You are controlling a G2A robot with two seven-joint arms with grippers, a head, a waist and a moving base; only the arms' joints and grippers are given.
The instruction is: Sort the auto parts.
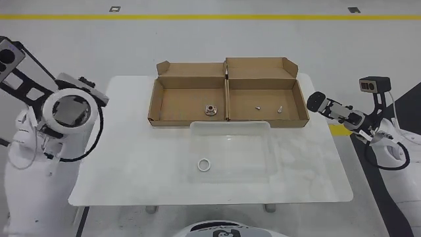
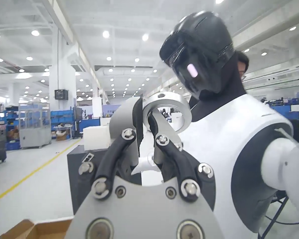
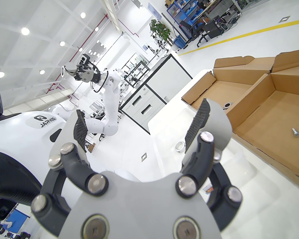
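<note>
Top view: a metal ring (image 1: pixel 47 108) is held raised at nine o'clock; carrying is judged in hand. Left wrist view: the left gripper (image 2: pixel 145 123) is clamped on the ring's rim. Right wrist view: the right gripper (image 3: pixel 139 124) is spread wide, empty. Next, lowering into a cardboard box (image 1: pixel 177 105) is called for.

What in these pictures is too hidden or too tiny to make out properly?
- Top view: the two small parts in the right box are too small to identify.
- Right wrist view: a finger of the right gripper partly hides the loose ring in the clear tray.
- Left wrist view: the left gripper covers part of the metal ring it holds.
</note>
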